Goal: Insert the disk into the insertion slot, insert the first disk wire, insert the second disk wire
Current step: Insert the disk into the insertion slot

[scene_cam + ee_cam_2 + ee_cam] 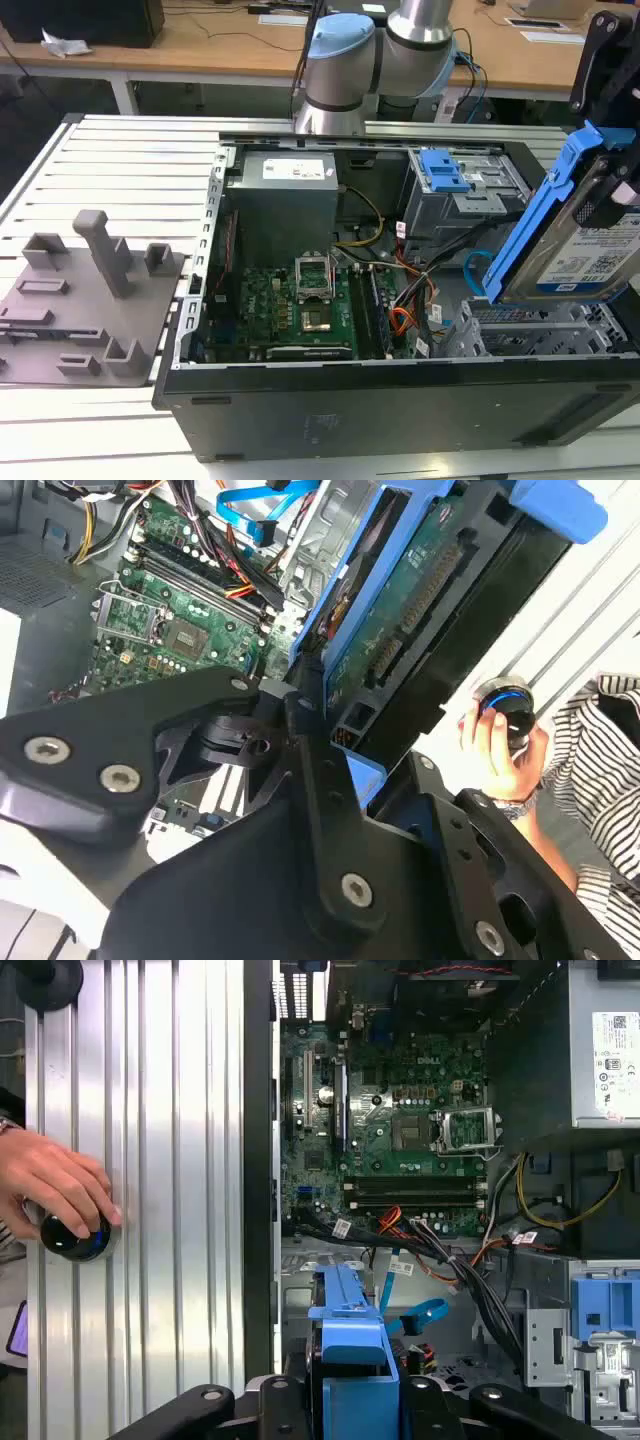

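Observation:
My gripper is shut on the disk, a silver drive with a white-and-blue label in a bright blue carrier. The disk hangs tilted just above the insertion slot, the silver perforated cage at the case's near corner on the exterior view's right. In the second wrist view the disk shows its green circuit board between the black fingers. The second disk wire, a light-blue loop, lies beside the slot. The first disk wire, orange, red and black strands, lies loose near the motherboard.
The open computer case lies on a slatted metal table. A grey cage with a blue latch sits behind the slot. A grey fixture plate lies on the exterior view's left. A person's hand rests on a round knob beside the case.

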Robot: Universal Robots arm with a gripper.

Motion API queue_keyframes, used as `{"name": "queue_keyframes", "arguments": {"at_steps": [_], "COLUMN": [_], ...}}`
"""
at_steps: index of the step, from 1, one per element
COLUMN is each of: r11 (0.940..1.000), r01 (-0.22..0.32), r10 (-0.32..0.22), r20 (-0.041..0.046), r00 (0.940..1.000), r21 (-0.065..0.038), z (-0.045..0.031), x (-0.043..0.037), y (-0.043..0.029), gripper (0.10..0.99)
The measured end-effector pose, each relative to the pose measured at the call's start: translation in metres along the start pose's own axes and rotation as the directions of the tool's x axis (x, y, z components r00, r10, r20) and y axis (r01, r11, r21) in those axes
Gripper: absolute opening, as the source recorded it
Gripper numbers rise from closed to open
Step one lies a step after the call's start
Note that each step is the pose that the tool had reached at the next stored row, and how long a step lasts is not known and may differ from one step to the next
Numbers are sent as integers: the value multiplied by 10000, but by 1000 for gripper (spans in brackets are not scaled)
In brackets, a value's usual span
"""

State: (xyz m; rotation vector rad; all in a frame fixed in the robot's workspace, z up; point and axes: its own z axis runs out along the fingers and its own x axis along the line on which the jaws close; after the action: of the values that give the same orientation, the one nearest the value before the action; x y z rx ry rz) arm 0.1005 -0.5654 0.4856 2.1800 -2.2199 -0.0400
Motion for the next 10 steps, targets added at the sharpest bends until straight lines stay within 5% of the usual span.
{"name": "queue_keyframes", "arguments": {"at_steps": [10], "r11": [10000], "r01": [0], "r10": [0], "r20": [1], "r00": [10000], "r21": [0], "z": [141], "x": [-1], "y": [-5], "gripper": [369]}}
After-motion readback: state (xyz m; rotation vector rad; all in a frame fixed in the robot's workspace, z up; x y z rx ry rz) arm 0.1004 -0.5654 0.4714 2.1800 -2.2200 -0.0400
